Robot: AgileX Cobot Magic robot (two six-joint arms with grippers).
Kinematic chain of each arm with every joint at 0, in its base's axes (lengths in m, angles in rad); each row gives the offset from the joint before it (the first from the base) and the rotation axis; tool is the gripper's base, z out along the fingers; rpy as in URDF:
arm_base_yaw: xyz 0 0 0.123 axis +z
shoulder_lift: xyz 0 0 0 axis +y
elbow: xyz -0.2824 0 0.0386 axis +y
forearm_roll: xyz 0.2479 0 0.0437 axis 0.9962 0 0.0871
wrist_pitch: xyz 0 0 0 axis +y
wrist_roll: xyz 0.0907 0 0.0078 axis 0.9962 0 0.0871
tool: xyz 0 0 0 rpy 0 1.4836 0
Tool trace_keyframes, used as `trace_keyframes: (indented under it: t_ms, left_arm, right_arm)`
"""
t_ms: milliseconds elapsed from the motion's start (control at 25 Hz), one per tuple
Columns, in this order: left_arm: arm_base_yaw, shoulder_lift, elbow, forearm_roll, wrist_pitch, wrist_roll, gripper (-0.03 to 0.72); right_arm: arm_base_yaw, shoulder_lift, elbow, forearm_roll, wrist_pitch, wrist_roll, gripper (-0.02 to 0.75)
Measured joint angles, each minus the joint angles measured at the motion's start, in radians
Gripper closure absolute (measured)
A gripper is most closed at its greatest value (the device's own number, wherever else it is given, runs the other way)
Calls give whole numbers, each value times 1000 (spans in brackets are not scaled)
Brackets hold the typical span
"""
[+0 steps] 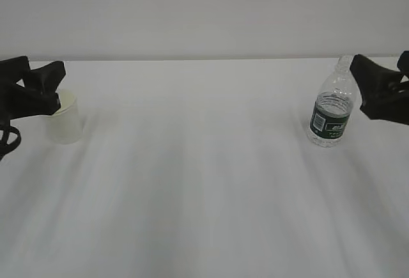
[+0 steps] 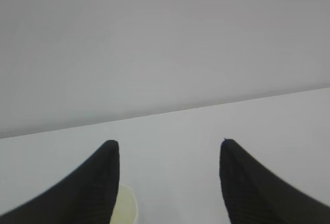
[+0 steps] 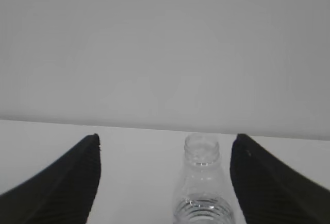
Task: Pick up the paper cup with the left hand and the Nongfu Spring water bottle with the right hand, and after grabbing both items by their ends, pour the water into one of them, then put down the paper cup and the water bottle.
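The white paper cup (image 1: 66,123) stands upright at the table's left. My left gripper (image 1: 57,86) hangs at its rim with the jaws spread. In the left wrist view only the cup's yellowish inside (image 2: 127,209) shows, against the inner side of the left finger (image 2: 87,188). The gap of the left gripper (image 2: 168,147) holds nothing. The clear, uncapped water bottle (image 1: 331,108) with its green label stands upright at the right. My right gripper (image 1: 362,86) is just right of its neck. The bottle (image 3: 202,183) stands beyond the open fingers of the right gripper (image 3: 166,141), nearer the right one, untouched.
The white table (image 1: 204,182) runs between the cup and the bottle. A plain pale wall (image 1: 204,9) rises behind the table's far edge. No other objects show.
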Motion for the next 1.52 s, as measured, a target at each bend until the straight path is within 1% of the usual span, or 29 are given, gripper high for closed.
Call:
trace_keyframes:
  t_ms: [80,160,200,320,400,520,720,840,1000,1080,1200,1520]
  left_arm:
    - [0,50,9,20,-74,-14,249]
    - [0,107,33,40,-185,-42,249]
    - [0,141,50,44,-214,-54,249]
    - [0,230,76,54,-224,-72,249]
    - [0,273,81,82,-226,-76,251]
    - [0,306,81,118,-238,-76,256]
    - [0,328,81,126,-240,-76,255]
    - [0,334,81,115,-242,-76,222]
    - [0,347,81,79,-243,-76,113]
    - [0,360,81,54,-246,-76,76]
    - [0,377,81,33,-246,-76,57]
    - [0,392,81,-4,-246,-76,53]
  right_arm:
    - [0,69,38,-1,-125,0,151]
    - [0,142,68,-1,-175,0,151]
    - [0,181,77,0,-183,0,151]
    - [0,266,84,0,-190,0,150]
    - [0,298,86,-2,-192,0,150]
    - [0,322,86,-2,-198,0,150]
    - [0,364,86,-2,-205,-2,150]
    - [0,395,86,10,-208,-28,132]
    - [0,447,54,23,-208,-54,92]
    - [0,475,23,23,-208,-56,80]
    - [0,523,-31,34,-208,-58,76]
    - [0,646,-148,55,-209,-58,75]
